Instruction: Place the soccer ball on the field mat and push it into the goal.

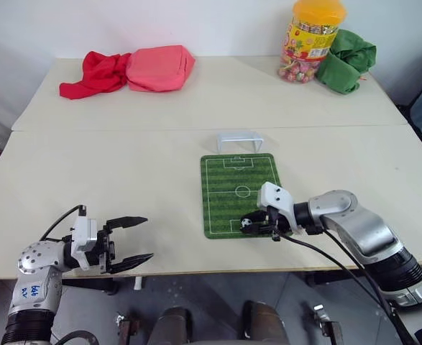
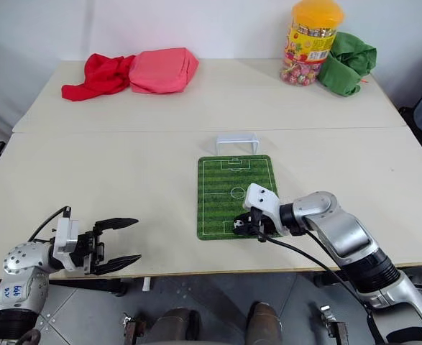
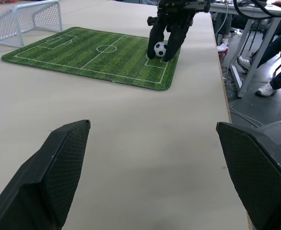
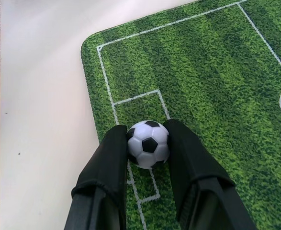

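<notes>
Ball down at the near end of the mat, not yet released.

My right gripper point(image 4: 147, 143) is clamped on the soccer ball point(image 4: 148, 143), holding it on the field mat point(image 1: 228, 183) by the near penalty box, at about six o'clock from the centre circle. The goal point(image 1: 239, 140) stands at twelve o'clock, just beyond the mat's far edge. Letting go and the push are, I judge, both left. My left gripper point(image 1: 129, 241) hangs with fingers apart, idle, well off at eight o'clock.

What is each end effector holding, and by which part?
The right end effector grips the soccer ball by its two sides. The left end effector holds nothing.
</notes>
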Robot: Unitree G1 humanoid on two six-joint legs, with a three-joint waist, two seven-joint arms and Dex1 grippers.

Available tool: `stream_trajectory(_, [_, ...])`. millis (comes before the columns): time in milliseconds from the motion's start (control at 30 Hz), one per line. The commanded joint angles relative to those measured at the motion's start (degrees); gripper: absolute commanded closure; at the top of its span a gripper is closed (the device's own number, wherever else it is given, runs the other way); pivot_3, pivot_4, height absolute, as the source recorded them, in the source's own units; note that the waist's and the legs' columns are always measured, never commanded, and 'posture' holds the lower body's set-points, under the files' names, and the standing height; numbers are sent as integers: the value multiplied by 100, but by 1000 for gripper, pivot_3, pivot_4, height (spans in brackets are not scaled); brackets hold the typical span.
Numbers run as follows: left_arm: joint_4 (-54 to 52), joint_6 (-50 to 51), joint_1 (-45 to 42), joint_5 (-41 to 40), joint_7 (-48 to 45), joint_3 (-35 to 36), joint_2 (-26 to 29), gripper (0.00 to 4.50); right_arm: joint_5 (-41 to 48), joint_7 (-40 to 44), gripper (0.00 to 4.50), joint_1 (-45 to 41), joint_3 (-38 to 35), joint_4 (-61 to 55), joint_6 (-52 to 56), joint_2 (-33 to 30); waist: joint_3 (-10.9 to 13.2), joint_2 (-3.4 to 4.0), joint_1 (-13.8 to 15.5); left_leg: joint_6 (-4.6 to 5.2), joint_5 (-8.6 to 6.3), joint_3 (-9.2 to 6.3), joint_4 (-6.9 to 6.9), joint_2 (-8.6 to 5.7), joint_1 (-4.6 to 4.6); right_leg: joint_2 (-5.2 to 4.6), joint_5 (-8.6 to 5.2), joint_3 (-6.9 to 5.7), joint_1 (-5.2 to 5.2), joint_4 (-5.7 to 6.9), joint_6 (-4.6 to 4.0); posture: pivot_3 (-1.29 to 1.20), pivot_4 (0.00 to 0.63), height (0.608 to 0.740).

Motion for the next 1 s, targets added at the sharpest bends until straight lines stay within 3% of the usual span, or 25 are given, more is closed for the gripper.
stream_trajectory(33, [-37, -17, -37, -92, 5, 77, 32, 0, -18, -9, 3661, 46, -134, -13, -40, 58, 0, 0, 0, 0, 0, 0, 0, 0, 0, 0, 0, 0, 0, 0, 0, 0, 150, 740])
stream_trajectory(100, [-8, -23, -67, -83, 9, 77, 31, 0, 41, -32, 3661, 33, -189, 4, 8, 104, 0, 0, 0, 0, 0, 0, 0, 0, 0, 0, 0, 0, 1, 0, 0, 0, 150, 740])
stream_trajectory(300, [70, -56, -137, -63, 14, 84, 24, 0, 55, 53, 1716, 84, -219, -147, -43, 59, 0, 0, -2, 0, 0, 0, 0, 0, 0, 0, 0, 0, 0, 0, 0, 0, 150, 740])
stream_trajectory(1000, [447, -173, -501, 22, -29, -27, -105, 0, 191, 75, 1716, -301, -655, -606, -12, -22, 0, 0, 0, 0, 0, 1, 1, 0, 0, 0, 0, 0, 0, 0, 0, 0, 150, 740])
